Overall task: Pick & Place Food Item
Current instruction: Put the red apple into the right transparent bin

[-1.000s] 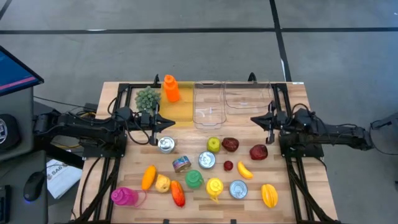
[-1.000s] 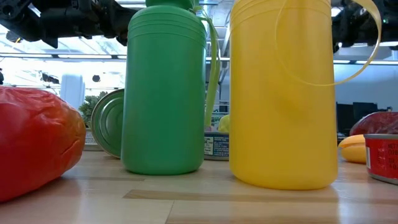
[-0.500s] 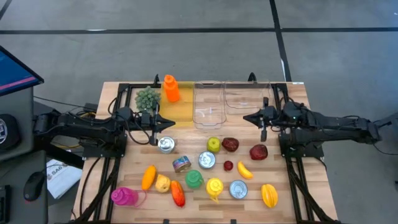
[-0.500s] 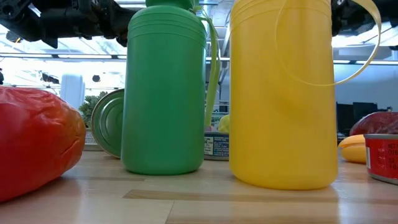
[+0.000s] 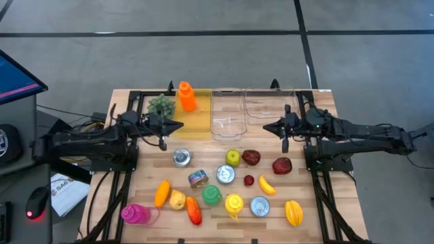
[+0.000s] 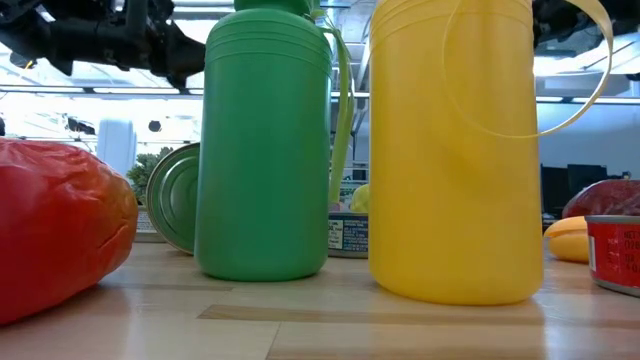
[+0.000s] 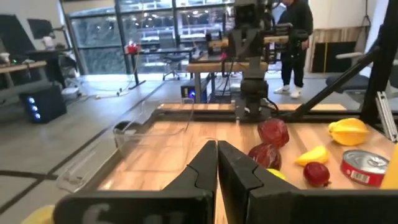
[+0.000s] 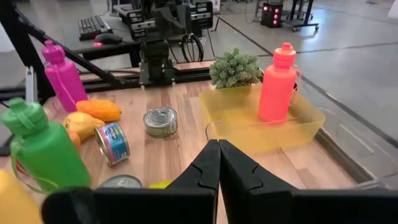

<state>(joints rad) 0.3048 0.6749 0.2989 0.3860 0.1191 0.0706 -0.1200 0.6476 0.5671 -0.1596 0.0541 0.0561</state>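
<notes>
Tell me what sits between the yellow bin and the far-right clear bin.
One empty clear bin sits between the yellow bin and the far-right clear bin, seen in the high view.

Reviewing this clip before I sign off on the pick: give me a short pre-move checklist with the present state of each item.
1. Left gripper empty: ok, fingers shut on nothing, above the table by the yellow bin.
2. Right gripper empty: ok, fingers shut on nothing, near the clear bins.
3. Fingers open for a grasp: not ok, both pairs are shut.
4. Food items reachable: ok, the green apple and the dark red fruit lie free on the table, apart from both grippers.
5. Yellow bin free for a drop: not ok, the orange bottle stands in it.
6. Which item is the target: cannot tell.
</notes>
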